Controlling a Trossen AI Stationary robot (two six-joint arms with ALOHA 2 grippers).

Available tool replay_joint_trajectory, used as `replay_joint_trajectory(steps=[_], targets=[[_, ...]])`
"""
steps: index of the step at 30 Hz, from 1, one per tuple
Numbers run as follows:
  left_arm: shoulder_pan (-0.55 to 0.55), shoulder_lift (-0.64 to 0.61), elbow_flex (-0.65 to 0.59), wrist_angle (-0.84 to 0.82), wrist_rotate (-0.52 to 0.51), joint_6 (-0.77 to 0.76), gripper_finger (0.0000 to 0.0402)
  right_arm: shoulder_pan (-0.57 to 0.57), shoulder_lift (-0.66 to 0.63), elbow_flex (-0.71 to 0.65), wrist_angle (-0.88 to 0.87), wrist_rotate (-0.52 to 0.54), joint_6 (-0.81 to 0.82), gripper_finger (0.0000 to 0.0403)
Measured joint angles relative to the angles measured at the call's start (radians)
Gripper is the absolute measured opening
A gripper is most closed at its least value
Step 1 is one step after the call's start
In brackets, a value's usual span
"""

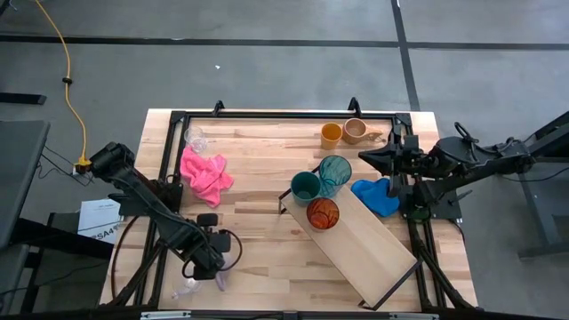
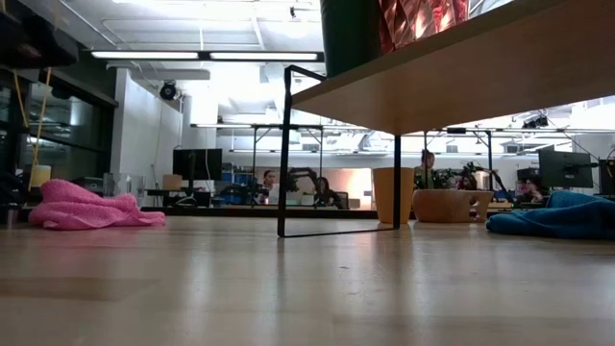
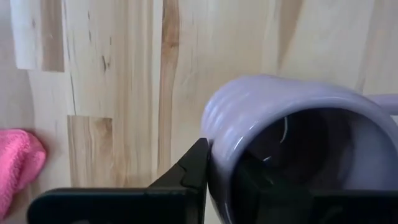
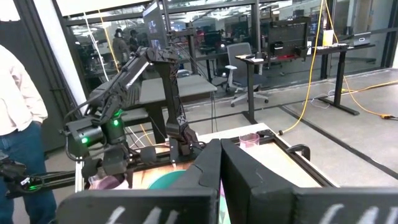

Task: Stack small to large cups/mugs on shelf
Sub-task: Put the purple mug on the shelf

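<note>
3 cups (image 1: 321, 190) on shelf (image 1: 373, 247); 2 cloths (image 1: 204, 172)

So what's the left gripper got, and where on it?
The left gripper is closed on the purple mug, gripping its rim wall. The right gripper holds nothing.

Purple mug (image 3: 298, 143) cut off by frame edge; shelf (image 2: 480, 67) top cropped in low view.
</note>
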Motion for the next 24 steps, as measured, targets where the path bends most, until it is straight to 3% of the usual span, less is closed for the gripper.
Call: replay_joint_trajectory(steps=[8,13,20,24], targets=[[0.057,-0.063,0.096,-0.081,-0.047,0.014,0.0018,0.000,0.000,0.000,0.000,0.000,0.000,0.0000],[0.155,-0.146,0.209,-0.217,-0.151,0.048,0.0018,0.000,0.000,0.000,0.000,0.000,0.000,0.0000],[0.411,-0.187,0.421,-0.427,-0.337,0.179,0.0018,0.000,0.000,0.000,0.000,0.000,0.000,0.0000],[0.615,-0.187,0.530,-0.397,-0.381,0.331,0.0018,0.000,0.000,0.000,0.000,0.000,0.000,0.0000]])
